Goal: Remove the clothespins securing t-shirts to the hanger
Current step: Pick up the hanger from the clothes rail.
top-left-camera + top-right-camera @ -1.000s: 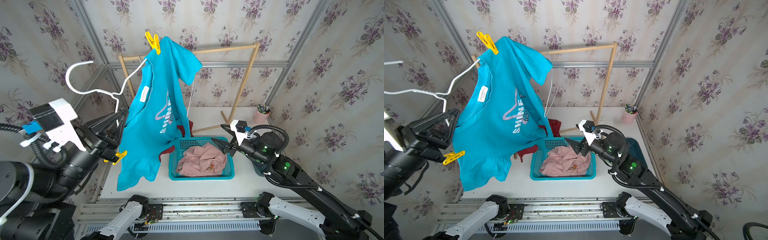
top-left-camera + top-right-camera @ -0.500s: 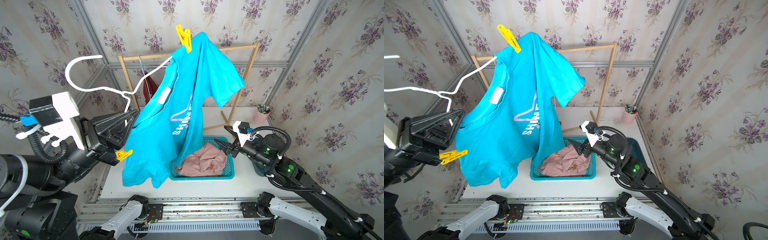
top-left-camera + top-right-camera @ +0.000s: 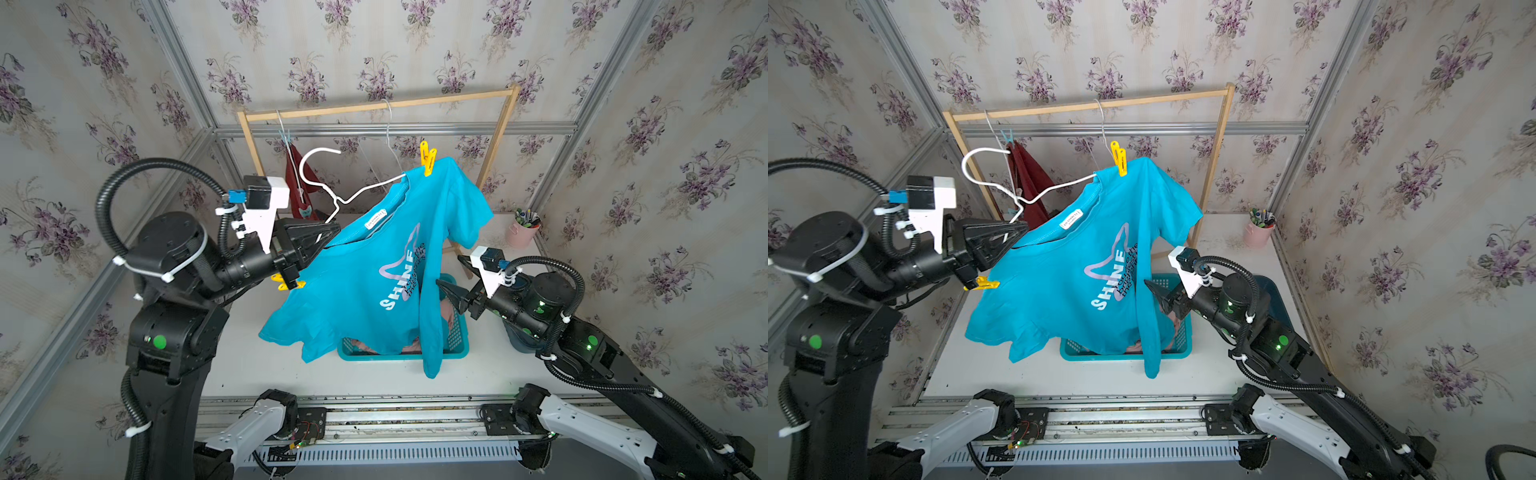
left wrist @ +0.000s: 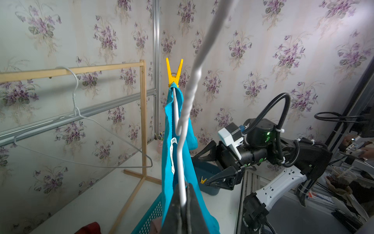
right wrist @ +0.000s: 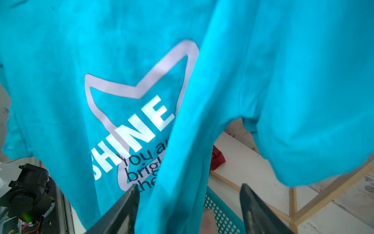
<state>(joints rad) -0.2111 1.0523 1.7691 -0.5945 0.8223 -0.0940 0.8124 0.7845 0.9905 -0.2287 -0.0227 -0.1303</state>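
Holding the white wire hanger (image 3: 367, 188) up above the table, the left gripper (image 3: 332, 231) has its fingers pressed together on the wire. In the left wrist view we see the wire run straight into the closed tips. The turquoise t-shirt (image 3: 365, 307), printed SHINE, hangs tilted from that hanger, and its lower hem drapes over the teal basket (image 3: 457, 337).

One yellow clothespin (image 3: 427, 158) stands upright on the raised shoulder, clipping cloth to wire; we find it in both top views. A second yellow clothespin (image 3: 288, 284) sticks out at the lower shoulder, just beneath the left gripper.

The right gripper (image 3: 451, 272) hovers beside the shirt, over the basket, with its fingers spread wide and nothing between them that we can call held. In the right wrist view a fold of the shirt hangs in front of the gap, and we cannot tell whether it touches them.

Inside the basket a pale pink t-shirt (image 3: 444, 309) shows in patches. At the back, the dark red t-shirt (image 3: 1027, 183) hangs on the wooden rack (image 3: 1092, 106) with a light blue clothespin (image 3: 1007, 136) at its top. An empty wire hanger (image 4: 77, 109) hangs on the same rack. A pink cup of pens (image 3: 521, 232) stands at the table's far corner.
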